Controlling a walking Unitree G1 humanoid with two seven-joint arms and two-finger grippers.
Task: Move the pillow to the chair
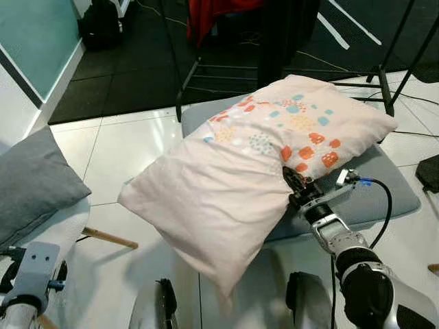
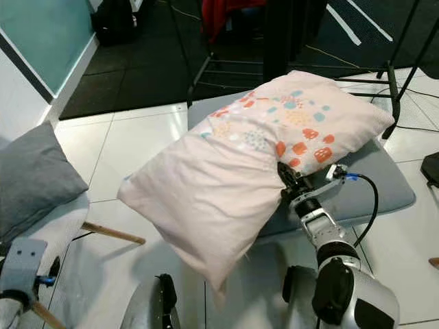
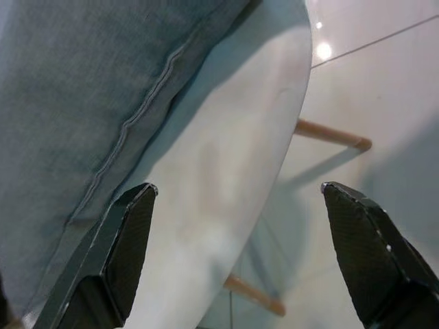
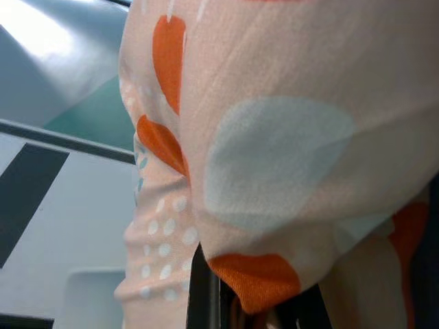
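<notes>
Above white tiles (image 1: 137, 147), right jaws (image 1: 296, 184) pinch the pillow's (image 1: 233, 178) edge; left jaws (image 3: 236, 205) gape empty.

The right end effector (image 1: 293, 184) has the pillow's edge pinched between its fingertips. The pillow covers much of the grey seat cushion (image 1: 384, 192) beneath it, and in the right wrist view its fabric (image 4: 288, 157) is too close for any outline. The grey pillow (image 1: 34, 181) is cut off by the picture's edge. A red cloth (image 1: 212, 14) is cropped at the top.
</notes>
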